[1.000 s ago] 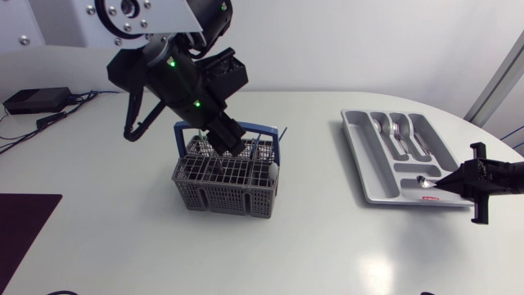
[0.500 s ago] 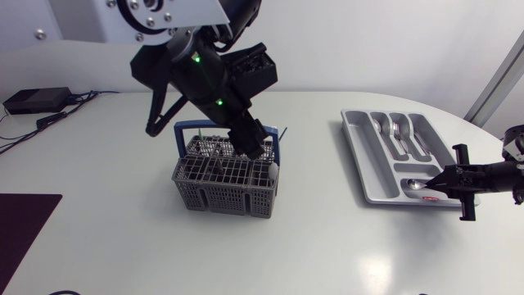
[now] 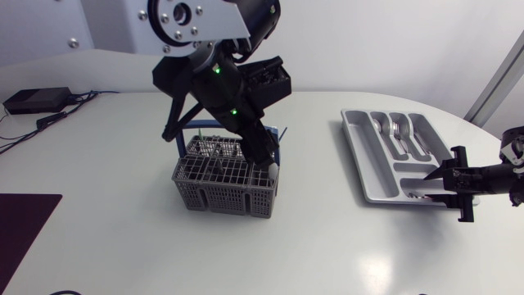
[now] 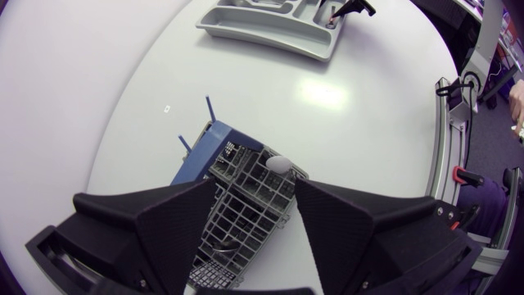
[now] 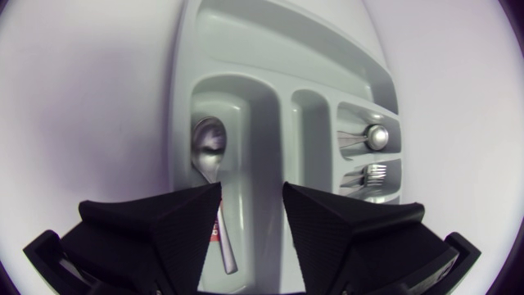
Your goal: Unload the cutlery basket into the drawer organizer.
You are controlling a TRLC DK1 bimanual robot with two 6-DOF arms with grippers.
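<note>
To handle: a spoon (image 4: 278, 163) standing bowl up in the cutlery basket (image 3: 225, 176), at the side facing the drawer organizer (image 3: 360, 156). Probably light, stiff and smooth metal, so likely to slip between hard wedge fingers. Best to pinch across the neck just under the bowl and lift straight up, to avoid catching on the grid. Left gripper (image 4: 255, 192) right above the basket with fingers apart, holding nothing; spoon bowl just ahead of the gap, near the fingertips, not yet between them. Right gripper (image 5: 252, 197) low over the near end of the organizer, also spread and empty. Under it, flat in the end compartment, a second spoon (image 5: 209, 147).
</note>
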